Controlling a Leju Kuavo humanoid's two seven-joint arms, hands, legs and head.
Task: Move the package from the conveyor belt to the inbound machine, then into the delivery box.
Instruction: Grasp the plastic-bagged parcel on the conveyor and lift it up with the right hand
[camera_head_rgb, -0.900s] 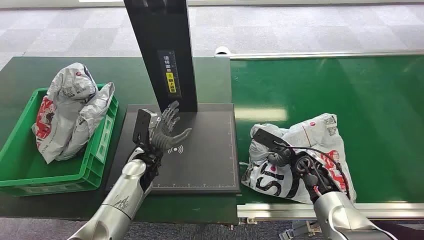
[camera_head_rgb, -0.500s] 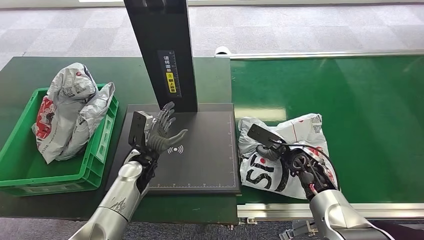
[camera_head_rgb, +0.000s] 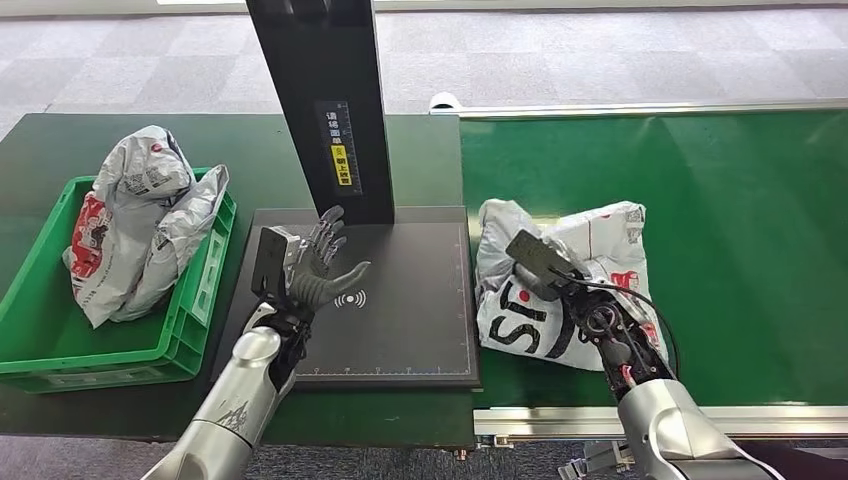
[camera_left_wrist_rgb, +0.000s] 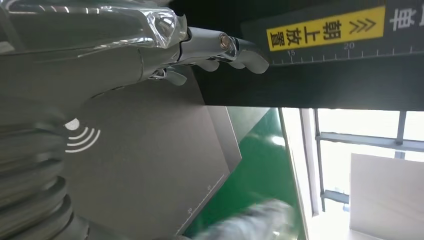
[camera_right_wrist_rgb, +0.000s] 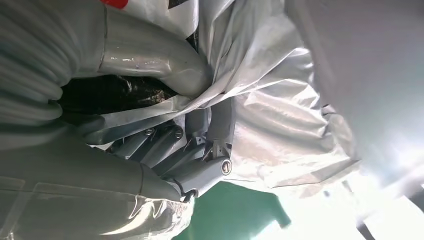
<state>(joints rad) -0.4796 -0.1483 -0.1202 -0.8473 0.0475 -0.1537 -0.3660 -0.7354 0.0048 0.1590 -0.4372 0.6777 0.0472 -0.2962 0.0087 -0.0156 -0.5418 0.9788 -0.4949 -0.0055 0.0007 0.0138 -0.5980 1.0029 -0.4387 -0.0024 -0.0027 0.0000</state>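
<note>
A crumpled white plastic package (camera_head_rgb: 590, 250) with red and black print is lifted over the near left part of the green conveyor belt (camera_head_rgb: 720, 190), close to the scanner's edge. My right hand (camera_head_rgb: 560, 290) grips it from the near side; in the right wrist view its fingers (camera_right_wrist_rgb: 200, 150) are clenched into the silvery film (camera_right_wrist_rgb: 280, 115). My left hand (camera_head_rgb: 318, 265) is open, fingers spread and palm facing right, above the left part of the black inbound machine plate (camera_head_rgb: 400, 320), next to the wave symbol (camera_left_wrist_rgb: 80, 137). The green delivery box (camera_head_rgb: 60, 340) sits at the left.
The machine's black post (camera_head_rgb: 320, 100) with a yellow label (camera_left_wrist_rgb: 325, 30) rises behind the plate, just past my left hand. Two white packages (camera_head_rgb: 140, 220) lie heaped in the green box. The conveyor's metal rail (camera_head_rgb: 700, 415) runs along the near edge.
My right hand has carried the package left and farther away along the belt, to the scanner plate's edge, and the bag has bunched up. My left hand drifted slightly left, still open.
</note>
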